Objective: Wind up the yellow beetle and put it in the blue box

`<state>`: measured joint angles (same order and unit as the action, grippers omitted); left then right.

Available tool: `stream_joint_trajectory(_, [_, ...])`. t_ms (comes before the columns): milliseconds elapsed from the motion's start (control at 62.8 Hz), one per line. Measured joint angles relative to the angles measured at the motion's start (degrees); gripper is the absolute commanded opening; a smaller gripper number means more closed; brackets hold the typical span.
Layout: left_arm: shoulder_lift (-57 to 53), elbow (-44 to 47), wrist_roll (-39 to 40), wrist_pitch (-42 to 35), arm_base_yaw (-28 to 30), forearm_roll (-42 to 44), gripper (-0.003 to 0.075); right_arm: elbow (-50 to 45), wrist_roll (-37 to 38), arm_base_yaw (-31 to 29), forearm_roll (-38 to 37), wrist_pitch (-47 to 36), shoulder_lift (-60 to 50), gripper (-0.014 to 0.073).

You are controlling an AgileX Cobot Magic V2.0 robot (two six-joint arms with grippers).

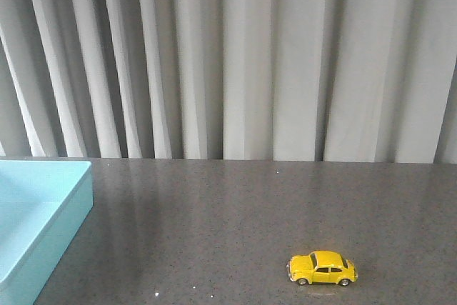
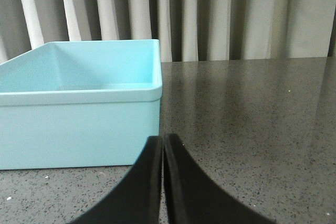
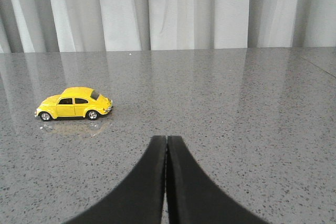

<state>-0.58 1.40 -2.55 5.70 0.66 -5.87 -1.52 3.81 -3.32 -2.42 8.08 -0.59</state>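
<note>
The yellow beetle (image 1: 323,268) stands on its wheels on the dark speckled table, near the front right in the front view, its nose to the left. The right wrist view also shows the beetle (image 3: 74,104), some way off from my right gripper (image 3: 166,139), which is shut with nothing in it. The blue box (image 1: 44,213) lies at the table's left edge and looks empty. My left gripper (image 2: 163,138) is shut on nothing, low over the table just before the near corner of the box (image 2: 79,124). Neither gripper appears in the front view.
A grey pleated curtain (image 1: 228,55) hangs behind the table's far edge. Bare dark tabletop (image 1: 214,226) stretches between the box and the beetle.
</note>
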Motion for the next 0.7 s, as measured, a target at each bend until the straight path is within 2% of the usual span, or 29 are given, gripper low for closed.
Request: stream_joint_trajectory(701, [0.0, 0.0, 0.0, 0.0, 0.0, 0.0, -0.0006, 0.0, 0.0, 0.0, 0.0, -1.4, 0.0, -0.0007])
